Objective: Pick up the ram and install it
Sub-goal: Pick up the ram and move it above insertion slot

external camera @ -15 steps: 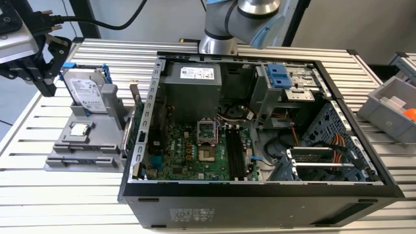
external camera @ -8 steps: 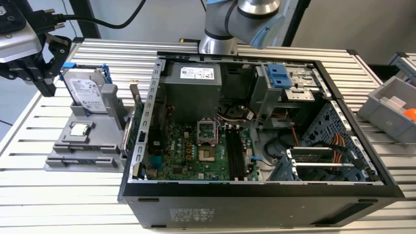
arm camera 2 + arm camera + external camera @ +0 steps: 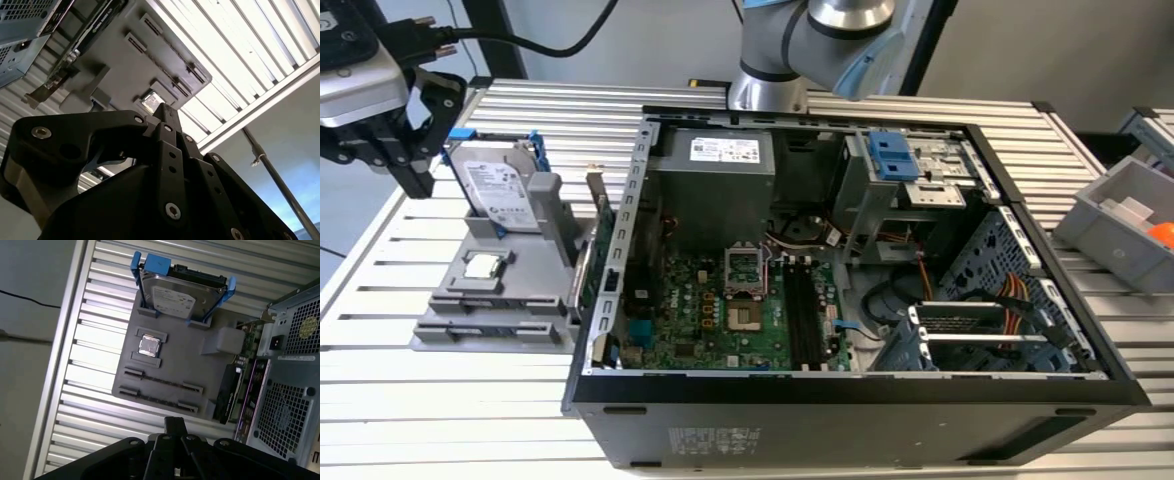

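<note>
while exterior view shows open pc case [image 3: 854, 420], first wrist view shows claw [image 3: 174, 423] closed on nothing, nr gray holder [image 3: 175, 365].

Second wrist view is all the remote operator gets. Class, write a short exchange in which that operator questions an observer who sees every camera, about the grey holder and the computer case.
Operator: The gripper blocks part of the grey holder for me. What does it hide?
Observer: In the first wrist view, a hard drive in a blue frame stands upright at the holder's end, just past the chip.
Operator: I catch only a corner of the computer case. Is it open?
Observer: Yes. In the exterior view it lies on its side with the cover off, and the green board inside shows.
</note>
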`<action>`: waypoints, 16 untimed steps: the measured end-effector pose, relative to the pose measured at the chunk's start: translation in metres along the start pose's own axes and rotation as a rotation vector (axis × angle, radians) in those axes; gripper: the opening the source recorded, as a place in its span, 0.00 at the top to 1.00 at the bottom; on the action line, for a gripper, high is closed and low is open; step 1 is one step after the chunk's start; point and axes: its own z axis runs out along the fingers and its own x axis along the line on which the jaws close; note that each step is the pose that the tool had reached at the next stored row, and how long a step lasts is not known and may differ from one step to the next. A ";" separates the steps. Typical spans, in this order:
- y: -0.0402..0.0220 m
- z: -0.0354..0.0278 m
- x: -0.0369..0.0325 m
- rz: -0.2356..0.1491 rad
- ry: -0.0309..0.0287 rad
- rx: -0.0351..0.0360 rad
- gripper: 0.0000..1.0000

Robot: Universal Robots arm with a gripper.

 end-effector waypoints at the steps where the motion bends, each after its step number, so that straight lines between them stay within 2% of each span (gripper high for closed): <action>1: 0.0000 0.0000 0.0000 -0.002 0.0001 0.0000 1.00; 16: 0.0001 0.0000 -0.0001 -0.055 0.0026 0.0000 1.00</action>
